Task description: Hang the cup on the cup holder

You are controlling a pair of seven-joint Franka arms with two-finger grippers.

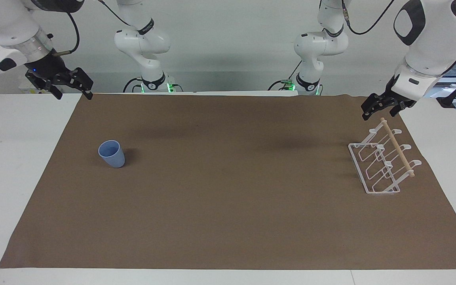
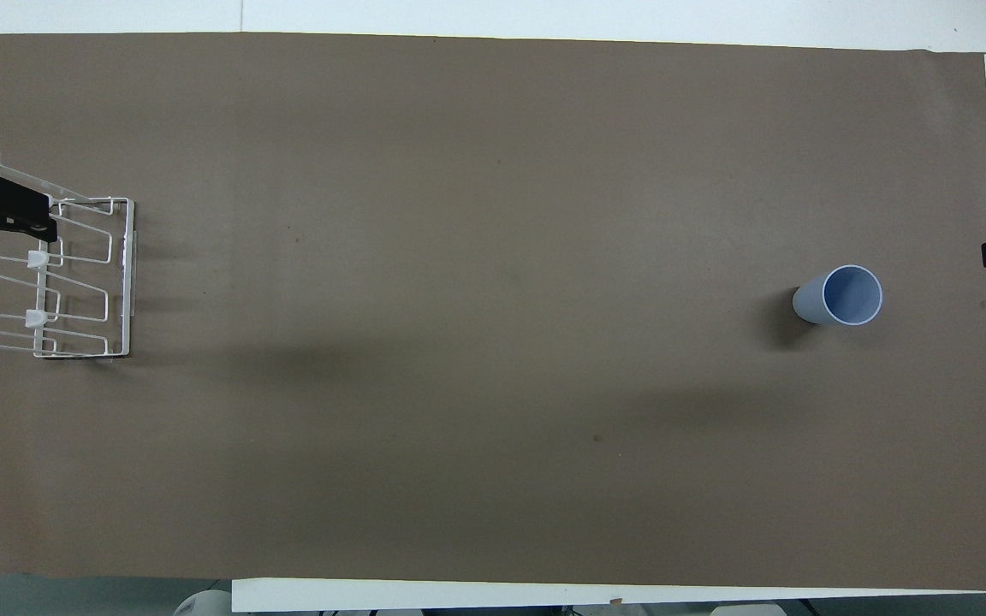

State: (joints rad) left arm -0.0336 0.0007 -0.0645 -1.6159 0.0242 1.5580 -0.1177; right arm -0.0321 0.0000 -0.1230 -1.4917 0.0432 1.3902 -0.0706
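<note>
Cup (image 1: 112, 154): light-blue tumbler, upright, mouth up, nothing inside it; the overhead view looks straight down into it and shows bare blue bottom. Stands on the brown mat (image 1: 228, 206), well apart from the cup holder (image 1: 384, 160), toward the right arm's end of the table.

Cup holder: white wire rack with a wooden dowel (image 1: 398, 147) across the top, on the mat at the left arm's end. No cup on any of its prongs.

Right gripper (image 1: 67, 85): raised by the middle of the mat's short edge on the cup's side, well apart from the cup. Jaws spread wide, holding nothing.

Left gripper (image 1: 382, 106): up in the air over the holder. Jaws apart, nothing between them.

Facing view only: more of both arms, the gap between left gripper and dowel. Overhead view only: cup interior; there the left gripper overlaps the rack and seems to lie on it.

Cut off: in the overhead view only a black sliver of the right gripper shows at the frame edge, and the left gripper is partly out of frame.
</note>
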